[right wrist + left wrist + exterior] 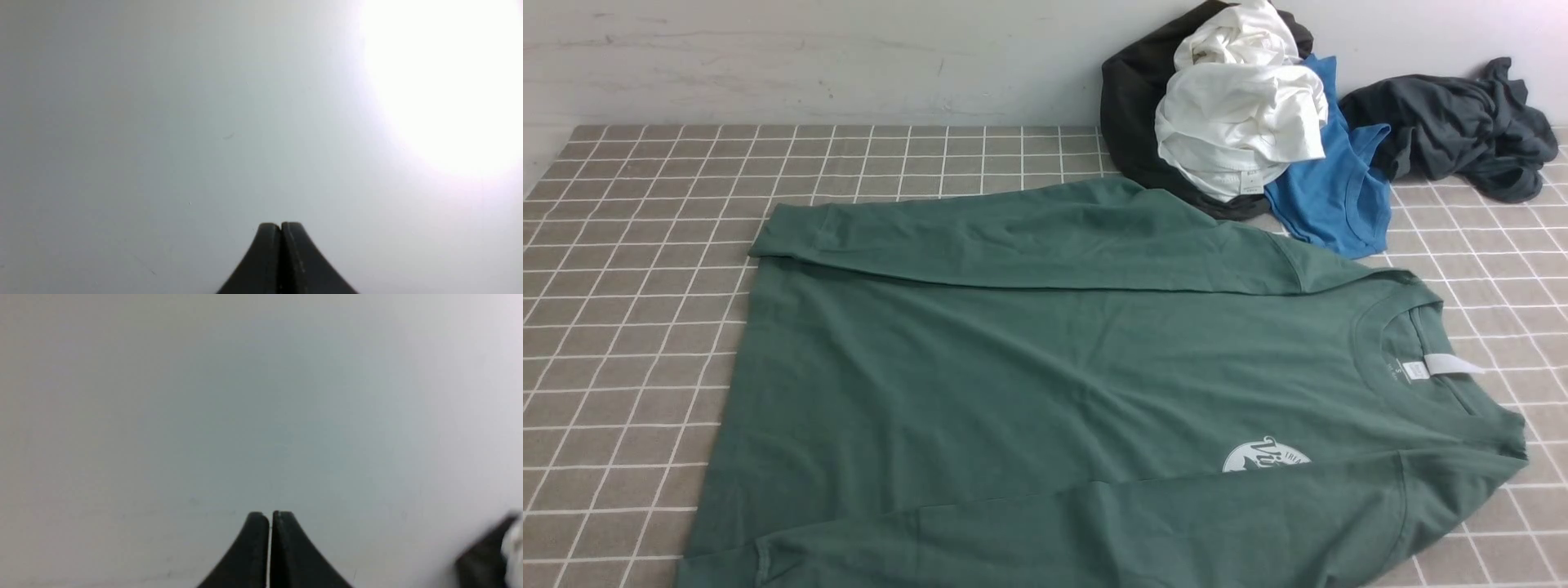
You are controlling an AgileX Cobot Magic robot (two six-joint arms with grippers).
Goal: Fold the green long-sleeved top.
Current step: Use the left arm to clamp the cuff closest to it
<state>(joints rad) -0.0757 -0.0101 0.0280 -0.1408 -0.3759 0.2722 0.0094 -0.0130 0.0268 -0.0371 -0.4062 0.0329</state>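
The green long-sleeved top [1045, 367] lies flat and face up on the tiled table [629, 286], filling the middle and near part of it, with the hem to the left and the ribbed neck [1364, 343] to the right. The white label [1454, 365] shows inside the collar. The far sleeve [1013, 237] is laid along the far edge of the body, and the near sleeve [1094, 531] crosses the near edge, half covering the round white chest print [1264, 456]. Both sleeves thus appear turned in, while the body is at full length. By that reading the task is at an early-to-middle stage, with the folds of the body not yet made. At the far right, against the wall [809, 65], lies a heap: a black garment [1131, 122], a white garment [1241, 122] on top of it, a blue tank top [1331, 196] touching the green shoulder, and a charcoal garment [1454, 122] further right. Neither arm reaches over the table. The left gripper [269, 516] and the right gripper [281, 226] each have their jaws pressed together on nothing, facing a pale blank surface.
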